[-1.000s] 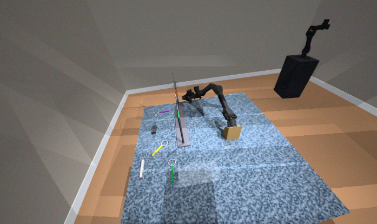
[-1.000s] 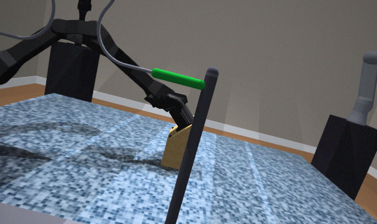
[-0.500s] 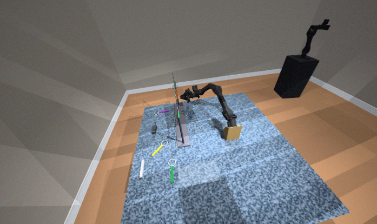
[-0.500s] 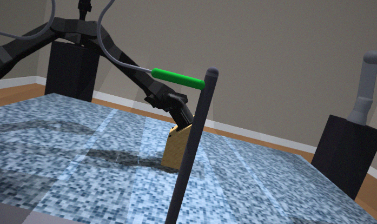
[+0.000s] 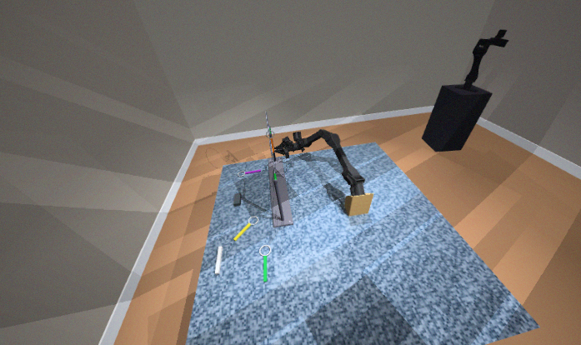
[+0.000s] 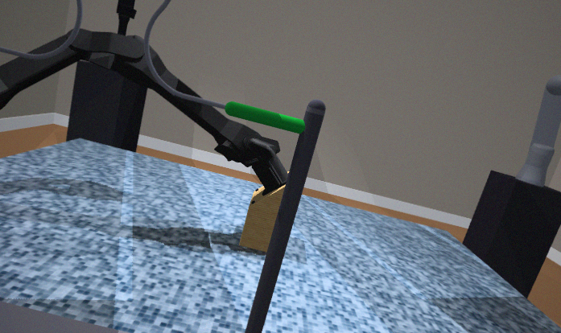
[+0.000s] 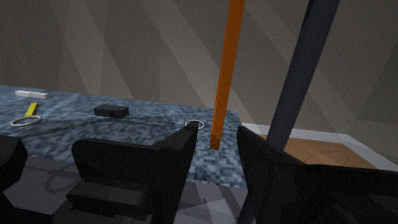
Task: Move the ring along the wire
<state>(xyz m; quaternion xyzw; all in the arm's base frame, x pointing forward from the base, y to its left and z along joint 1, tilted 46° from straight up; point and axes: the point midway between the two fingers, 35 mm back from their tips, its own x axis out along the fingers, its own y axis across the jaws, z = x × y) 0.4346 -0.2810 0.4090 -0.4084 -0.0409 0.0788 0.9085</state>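
The orange handle [image 5: 272,144] [image 7: 226,75] hangs down from its ring [image 5: 269,134], which is at the far green part [image 5: 269,128] beside the far post [image 7: 302,75]. My gripper [image 5: 276,150] [image 7: 217,128] is partly open and empty. Its fingertips are near the handle's lower end, which shows in the gap between them in the wrist view; whether it lies beyond the tips is hard to tell. The ring is out of the wrist view. The other green part [image 5: 275,176] [image 6: 265,117] joins the near post [image 5: 279,202] [image 6: 286,219]. The grey wire [image 6: 148,45] curves between them.
A grey base [image 5: 286,195] carries the posts. A dark block [image 5: 237,199] [image 7: 111,111], a magenta-handled ring [image 5: 252,172], a yellow-handled one [image 5: 242,232], a green-handled one [image 5: 265,267] and a white bar [image 5: 218,260] lie on the mat. Black pedestals [image 5: 457,117] [image 6: 517,232] with arms stand behind.
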